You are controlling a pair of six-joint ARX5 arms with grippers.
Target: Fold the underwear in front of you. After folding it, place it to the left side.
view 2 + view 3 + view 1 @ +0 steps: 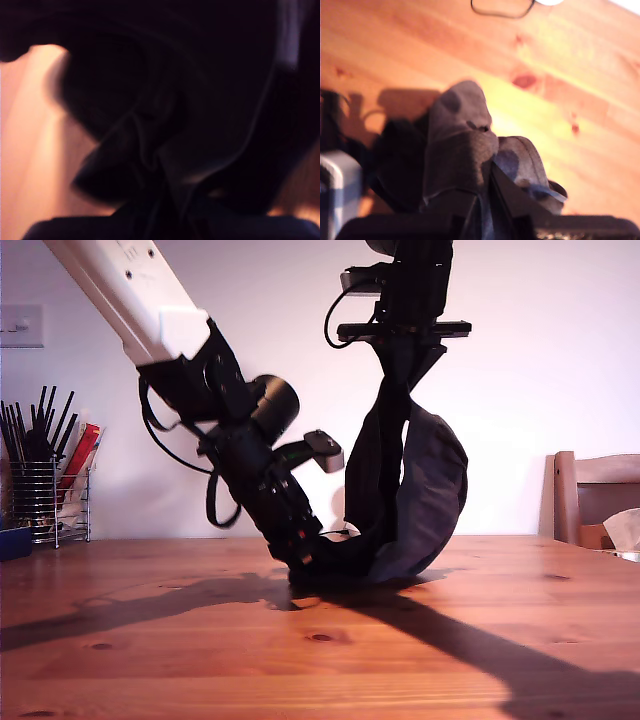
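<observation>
Wooden and warmly lit, the desk (130,660) fills the exterior view in front of a plain pale wall, with a wire utensil rack (45,490) at that view's left edge and a chair (595,495) at its right. One arm reaches down to the desk near the middle; another hangs from above, and the underwear (415,500) drapes in a dark loop between them, its low end touching the wood.

Close fabric darkens the first wrist view: the first claw (165,220) appears closed on a bunched fold of the garment, close to the desk.

From the second wrist view, the second claw (485,220) pinches the grey cloth, which hangs down over the boards.

Judged from this, the garment is being lifted; next, the low end should be raised off the desk too. Bare wood lies open on both sides.
</observation>
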